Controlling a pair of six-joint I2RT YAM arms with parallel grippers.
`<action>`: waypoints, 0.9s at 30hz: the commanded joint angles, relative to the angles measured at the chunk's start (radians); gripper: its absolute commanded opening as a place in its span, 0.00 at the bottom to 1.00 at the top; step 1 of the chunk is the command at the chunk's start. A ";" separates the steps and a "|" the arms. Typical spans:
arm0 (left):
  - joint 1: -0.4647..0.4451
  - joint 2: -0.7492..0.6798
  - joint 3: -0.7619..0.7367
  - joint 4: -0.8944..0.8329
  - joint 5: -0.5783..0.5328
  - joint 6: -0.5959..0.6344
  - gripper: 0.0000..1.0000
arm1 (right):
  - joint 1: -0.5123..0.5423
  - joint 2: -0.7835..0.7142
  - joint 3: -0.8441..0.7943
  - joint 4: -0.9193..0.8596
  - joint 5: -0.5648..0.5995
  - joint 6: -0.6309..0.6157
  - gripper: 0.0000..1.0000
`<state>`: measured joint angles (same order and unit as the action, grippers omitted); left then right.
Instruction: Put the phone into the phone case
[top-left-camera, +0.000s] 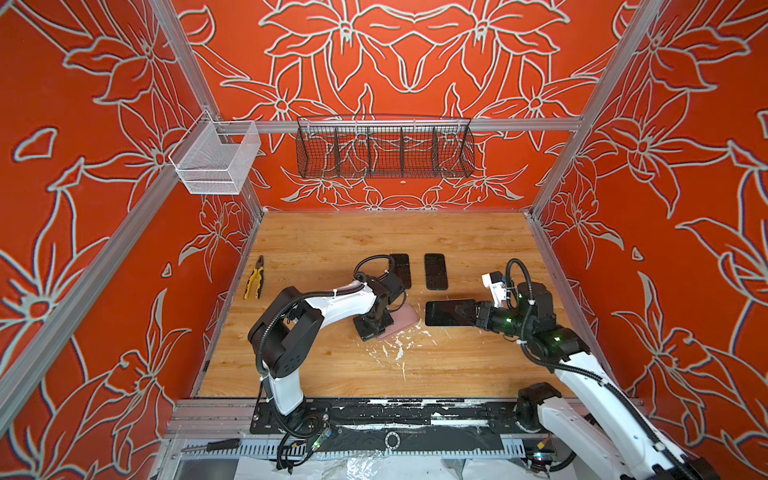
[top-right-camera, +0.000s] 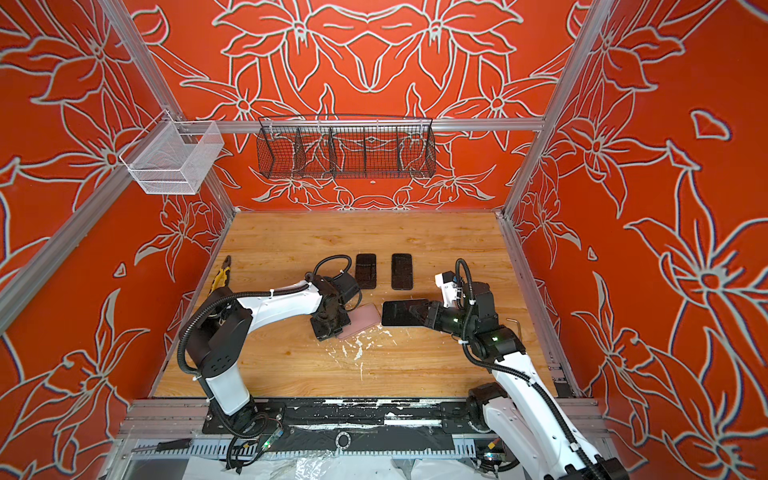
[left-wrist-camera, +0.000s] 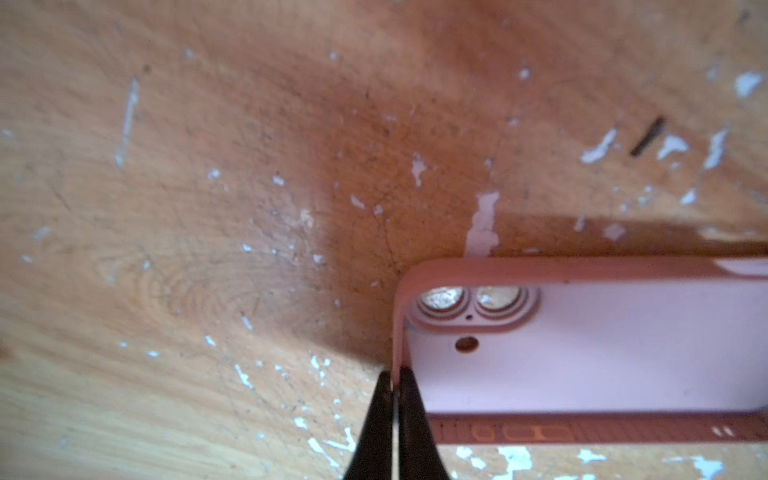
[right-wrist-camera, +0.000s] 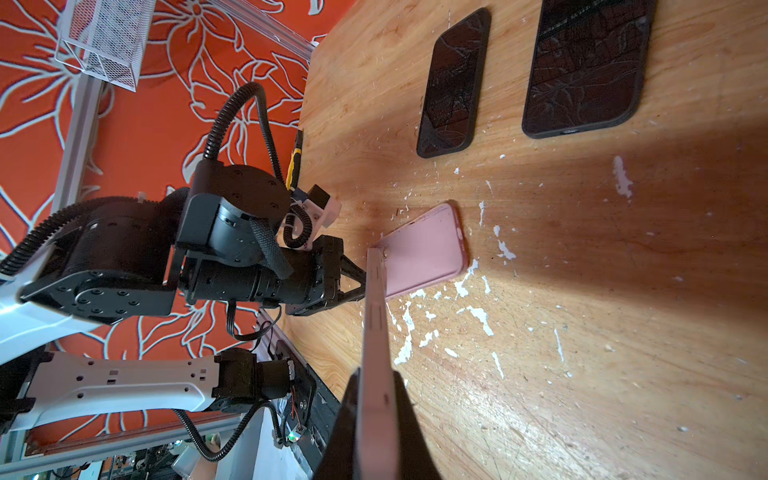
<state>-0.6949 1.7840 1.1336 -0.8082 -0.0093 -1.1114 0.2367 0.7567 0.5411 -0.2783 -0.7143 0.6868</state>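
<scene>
Left gripper (left-wrist-camera: 397, 380) clenched on short end wall of pink phone case (left-wrist-camera: 582, 353), beside camera cutout. Case lies open side up mid-table (top-left-camera: 332, 241), bare pink inner floor showing. Right gripper (right-wrist-camera: 376, 376) clamped on phone (right-wrist-camera: 376, 316); in both top views phone sits dark screen up, just right of case, outside it. Black handset (top-left-camera: 401, 270) and second black handset (top-left-camera: 435, 271) lie side by side behind. White mesh basket (top-left-camera: 216, 162) on left rail, divided black wire basket (top-left-camera: 384, 151) on back rail: wall pattern visible through both.

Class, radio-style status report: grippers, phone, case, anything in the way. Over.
Left gripper shut on case rim. Right gripper shut on phone, apart from case, not yet in. Nothing between them; black phones lie behind.
</scene>
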 joint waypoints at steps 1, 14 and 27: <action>-0.008 -0.013 0.019 -0.049 -0.056 0.192 0.00 | 0.001 -0.024 0.058 -0.002 -0.002 -0.025 0.00; -0.013 -0.077 -0.049 0.110 0.094 0.493 0.00 | 0.039 0.029 0.022 0.032 -0.043 0.012 0.00; -0.003 -0.166 -0.123 0.178 0.076 0.402 0.23 | 0.201 0.207 -0.006 0.189 0.152 0.074 0.00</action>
<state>-0.7010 1.6886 1.0264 -0.6430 0.0834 -0.6762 0.4187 0.9550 0.5392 -0.1913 -0.6147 0.7338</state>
